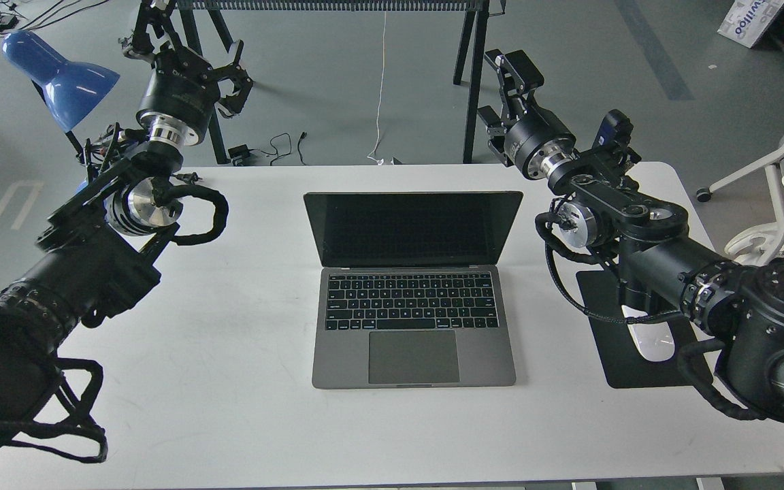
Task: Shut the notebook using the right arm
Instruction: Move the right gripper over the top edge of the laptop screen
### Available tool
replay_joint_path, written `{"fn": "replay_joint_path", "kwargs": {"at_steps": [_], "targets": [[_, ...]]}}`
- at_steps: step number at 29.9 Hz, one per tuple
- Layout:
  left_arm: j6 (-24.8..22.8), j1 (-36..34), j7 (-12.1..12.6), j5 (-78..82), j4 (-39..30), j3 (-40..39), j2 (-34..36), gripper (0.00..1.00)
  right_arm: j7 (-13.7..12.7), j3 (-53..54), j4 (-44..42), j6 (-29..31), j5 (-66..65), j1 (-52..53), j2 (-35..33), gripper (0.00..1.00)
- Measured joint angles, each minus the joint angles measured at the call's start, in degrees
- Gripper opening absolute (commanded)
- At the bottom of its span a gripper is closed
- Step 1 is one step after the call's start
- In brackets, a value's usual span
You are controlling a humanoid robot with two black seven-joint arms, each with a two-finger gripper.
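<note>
The notebook point(412, 299) lies open in the middle of the white table point(229, 408), black screen upright and facing me, keyboard and trackpad showing. My right arm point(637, 245), with a small blue module point(608, 129) near its wrist, reaches in from the right. Its gripper point(503, 99) is open and empty. It hangs over the table's far edge, just behind and right of the screen's top right corner, not touching it. My left gripper point(188, 51) is open and empty, held high at the far left.
A black mouse pad point(610, 354) with a white mouse point(650, 347) lies right of the notebook, partly under my right arm. A blue desk lamp point(58, 75) stands at the far left. Black frame legs point(474, 82) stand behind the table, white chairs point(773, 170) at right.
</note>
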Motion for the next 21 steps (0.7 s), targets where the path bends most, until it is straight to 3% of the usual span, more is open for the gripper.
{"fn": "replay_joint_path", "kwargs": {"at_steps": [16,21], "targets": [[0.00,0.00,0.00,0.00,0.00,0.00,-0.01,1.00,0.00,-2.49,11.47,-0.12,0.03,-0.11,-0.04,0.99],[0.00,0.00,0.00,-0.03,0.01,0.00,-0.02,1.00,0.00,-3.06,16.95,-0.33,0.02,-0.11,-3.75,0.99]]}}
